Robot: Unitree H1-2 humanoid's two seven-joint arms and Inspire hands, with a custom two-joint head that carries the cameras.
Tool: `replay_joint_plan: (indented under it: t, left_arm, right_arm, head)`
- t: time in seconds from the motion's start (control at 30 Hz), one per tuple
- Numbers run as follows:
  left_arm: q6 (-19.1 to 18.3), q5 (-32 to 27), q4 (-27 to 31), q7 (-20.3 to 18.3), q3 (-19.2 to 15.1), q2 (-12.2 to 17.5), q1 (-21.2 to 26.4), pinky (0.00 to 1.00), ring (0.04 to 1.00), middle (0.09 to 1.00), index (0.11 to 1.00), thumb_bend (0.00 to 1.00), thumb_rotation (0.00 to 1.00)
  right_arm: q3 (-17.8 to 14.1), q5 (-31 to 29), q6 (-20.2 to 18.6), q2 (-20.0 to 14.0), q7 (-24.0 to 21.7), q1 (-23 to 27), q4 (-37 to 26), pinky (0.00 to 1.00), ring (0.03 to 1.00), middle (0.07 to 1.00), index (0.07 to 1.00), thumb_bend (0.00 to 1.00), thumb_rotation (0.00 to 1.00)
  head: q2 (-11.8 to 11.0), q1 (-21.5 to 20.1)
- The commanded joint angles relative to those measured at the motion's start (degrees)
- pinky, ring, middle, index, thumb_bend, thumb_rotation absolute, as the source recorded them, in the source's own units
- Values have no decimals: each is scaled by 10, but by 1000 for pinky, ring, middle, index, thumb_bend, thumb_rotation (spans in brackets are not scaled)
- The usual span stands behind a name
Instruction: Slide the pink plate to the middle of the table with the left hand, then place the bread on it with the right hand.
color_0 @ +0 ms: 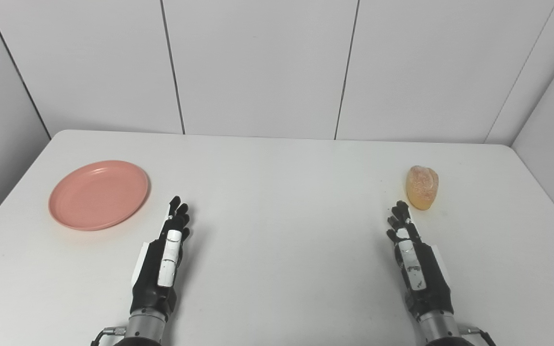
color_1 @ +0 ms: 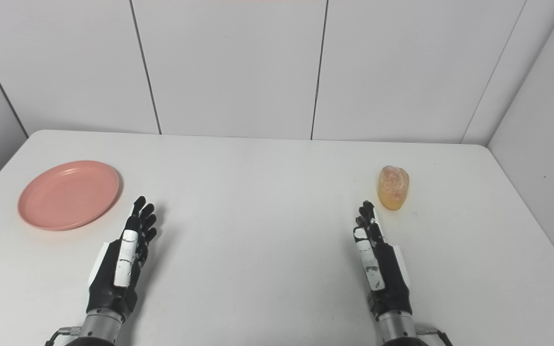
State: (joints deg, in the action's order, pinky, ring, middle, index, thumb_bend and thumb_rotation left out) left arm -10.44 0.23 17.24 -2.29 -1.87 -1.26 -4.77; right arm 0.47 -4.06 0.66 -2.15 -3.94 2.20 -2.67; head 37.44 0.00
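Note:
The pink plate [color_0: 98, 194] lies flat near the table's left edge, with nothing on it. A yellowish piece of bread [color_0: 421, 187] stands on the right side of the table. My left hand [color_0: 164, 257] hovers over the near table with fingers stretched forward, open, its tips just right of and below the plate, not touching it. On the other side my right hand [color_0: 414, 257] is likewise open and holds nothing, its fingertips a short way in front of the bread.
The white table [color_0: 277, 192] is bare between plate and bread. Grey panel walls close in behind it and on both sides; the table's side edges run close to the plate and the bread.

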Motion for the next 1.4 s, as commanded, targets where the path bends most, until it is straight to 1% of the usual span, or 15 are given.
replay_joint_plan:
  t: [0.0, 0.13, 0.27, 0.73, 1.03, 1.13, 1.27, 1.3, 1.37]
  left_arm:
    - [5, 2, 15, -1, 1, 14, -4, 1000, 1000, 1000, 1000, 758, 1000]
    - [5, 2, 16, -3, 1, 16, -4, 1000, 1000, 1000, 1000, 758, 1000]
    - [1, -4, 16, -4, -1, 15, -3, 1000, 1000, 1000, 1000, 758, 1000]
    - [-3, -4, 20, -4, -3, 16, -3, 1000, 1000, 1000, 1000, 751, 1000]
    - [2, -4, 14, -6, -1, 16, -3, 1000, 1000, 1000, 1000, 767, 1000]
    - [8, 2, 8, -2, 3, 11, -5, 1000, 1000, 1000, 1000, 766, 1000]
    - [19, 10, -10, 6, 11, 1, -7, 1000, 1000, 1000, 1000, 773, 1000]
    - [22, 11, -13, 7, 12, 0, -8, 1000, 1000, 1000, 1000, 775, 1000]
    - [35, 16, -26, 10, 18, -5, -8, 1000, 1000, 1000, 1000, 773, 1000]
  right_arm:
    - [0, -4, 18, -1, -4, 8, -15, 1000, 1000, 1000, 1000, 814, 925]
    - [0, -1, 17, -2, -6, 8, -17, 1000, 1000, 1000, 1000, 814, 932]
    - [0, -1, 19, -1, -7, 9, -15, 1000, 1000, 1000, 1000, 844, 932]
    - [0, -5, 12, -2, -9, 8, -22, 1000, 1000, 1000, 1000, 815, 932]
    - [-1, -9, 23, -5, -14, 8, -13, 1000, 1000, 1000, 1000, 833, 936]
    - [-3, -11, 32, -8, -16, 6, -4, 1000, 1000, 1000, 1000, 831, 938]
    - [-8, -19, 50, -16, -26, 5, 16, 1000, 1000, 1000, 1000, 791, 951]
    - [-9, -20, 53, -18, -28, 6, 19, 1000, 1000, 1000, 1000, 788, 955]
    - [-12, -28, 60, -23, -34, 5, 31, 1000, 1000, 1000, 1000, 795, 952]
  head:
    - [0, 0]
    - [-2, 1]
    - [-3, 0]
    - [1, 0]
    - [-8, 9]
    - [-27, 27]
    - [-55, 57]
    - [-55, 57]
    - [-74, 76]
